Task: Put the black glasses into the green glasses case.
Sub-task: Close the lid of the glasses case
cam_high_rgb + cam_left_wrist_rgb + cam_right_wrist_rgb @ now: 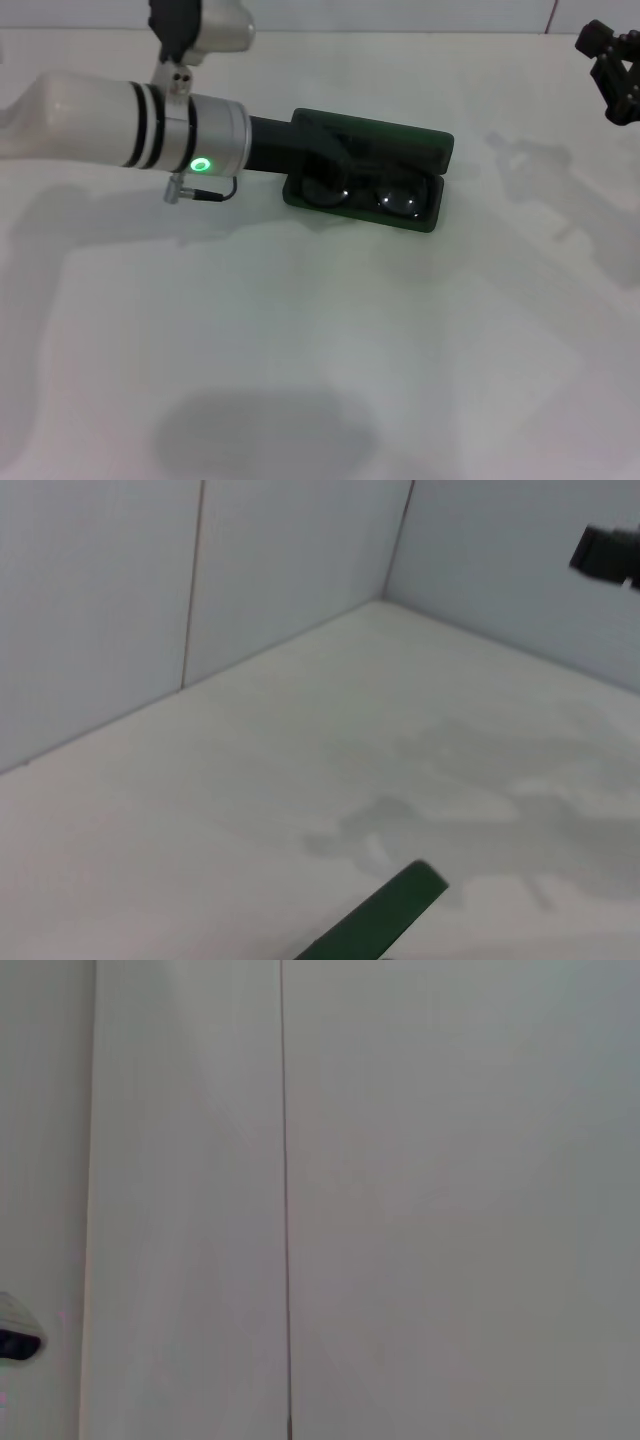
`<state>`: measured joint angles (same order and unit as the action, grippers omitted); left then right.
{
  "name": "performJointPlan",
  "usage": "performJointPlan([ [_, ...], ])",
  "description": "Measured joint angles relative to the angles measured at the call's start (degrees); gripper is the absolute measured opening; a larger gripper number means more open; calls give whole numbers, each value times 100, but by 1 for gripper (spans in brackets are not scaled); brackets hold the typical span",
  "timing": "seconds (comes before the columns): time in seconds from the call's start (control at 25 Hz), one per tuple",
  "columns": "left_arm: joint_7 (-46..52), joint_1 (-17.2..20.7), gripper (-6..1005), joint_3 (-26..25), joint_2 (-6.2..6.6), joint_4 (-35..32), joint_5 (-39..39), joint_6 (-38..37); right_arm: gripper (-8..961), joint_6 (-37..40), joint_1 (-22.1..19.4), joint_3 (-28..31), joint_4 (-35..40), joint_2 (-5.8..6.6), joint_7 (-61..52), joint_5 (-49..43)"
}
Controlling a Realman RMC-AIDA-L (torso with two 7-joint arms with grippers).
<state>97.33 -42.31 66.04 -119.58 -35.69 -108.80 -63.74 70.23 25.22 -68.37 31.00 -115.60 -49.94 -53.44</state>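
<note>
The green glasses case [415,140] lies open in the middle of the table, its lid standing up along the far side. Inside its lower half rest the black glasses [398,201], lenses up and glinting. My left gripper [322,152] reaches in from the left and sits at the case's left end, against the lid and above the left lens. The left wrist view catches only a strip of the case's green edge [385,915]. My right gripper [610,68] hangs parked at the far right, well away from the case; it also appears in the left wrist view as the distant right gripper [605,555].
The white table [330,350] spreads out around the case, with pale walls [200,580] behind it. The left arm's white forearm [120,122] crosses the table's left side. The right wrist view holds mostly wall panels, with a black-and-white thing at its left edge.
</note>
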Motion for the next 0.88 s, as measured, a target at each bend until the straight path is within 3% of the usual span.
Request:
performJointPlan([
  [0.28, 27, -189, 556, 100, 43, 314, -225, 366, 22, -62, 17, 0, -57, -3, 2, -42],
  [0.56, 4, -85, 556, 121, 302, 253, -347, -330, 23, -128, 37, -1, -68, 11, 2, -47],
  [0.88, 54, -61, 555, 91, 315, 253, -970, -349, 23, -213, 110, -2, -68, 12, 10, -114],
])
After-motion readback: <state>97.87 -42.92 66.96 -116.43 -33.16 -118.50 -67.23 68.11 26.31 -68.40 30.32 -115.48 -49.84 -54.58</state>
